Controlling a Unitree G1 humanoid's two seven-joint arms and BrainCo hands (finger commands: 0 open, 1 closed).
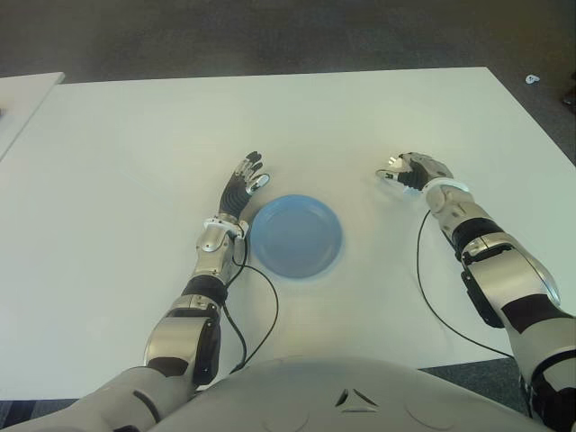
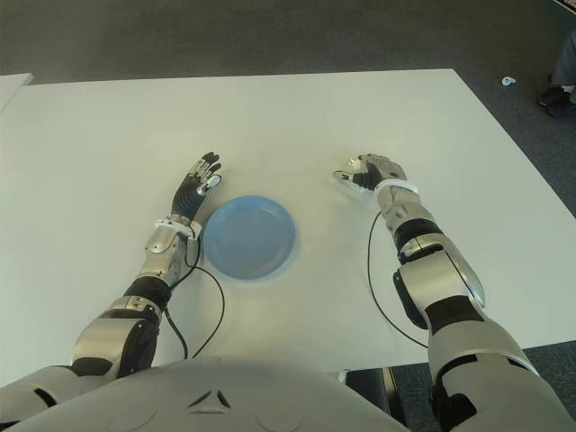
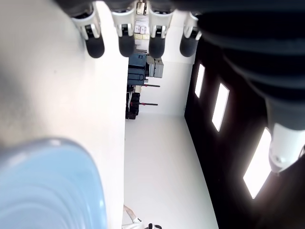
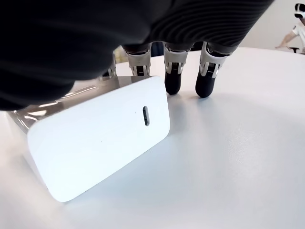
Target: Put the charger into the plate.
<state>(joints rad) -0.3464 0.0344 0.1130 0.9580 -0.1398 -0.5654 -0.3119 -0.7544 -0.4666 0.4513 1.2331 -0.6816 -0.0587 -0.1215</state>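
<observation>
Left eye view showed the white bench [image 1: 135, 180] filling most of the scene, with the robot's own torso at its near edge. Just nearer than the bench's middle lay the blue plate [image 1: 296, 236], bare, with nothing in it.

On the plate's left side showed the left robot hand [image 1: 243, 184], palm facing sideways with its fingers spread and holding nothing; its wrist view confirmed the open fingers and caught the plate's rim close by. It looked idle.

Toward the right edge of the bench, well apart from the plate, the right robot hand [image 1: 409, 171] was curled over something small and white. The right wrist view made this out as the charger [image 4: 102, 143], a white block with rounded edges and a small slot on one face, sitting on the bench directly beneath the palm. The fingertips [image 4: 172, 83] reached down past its far side to the bench surface, so the hand was cupped around the block; the eye views showed the thumb stretched out beside it, but whether it had closed and the grip was firm could not be told.

The charger therefore lay under the right robot hand, and the plate lay to that hand's left, toward the bench's middle. The right hand was plainly the nearer one for the job. The charger's underside was hidden, and in the eye views the block was almost wholly covered by the hand.
</observation>
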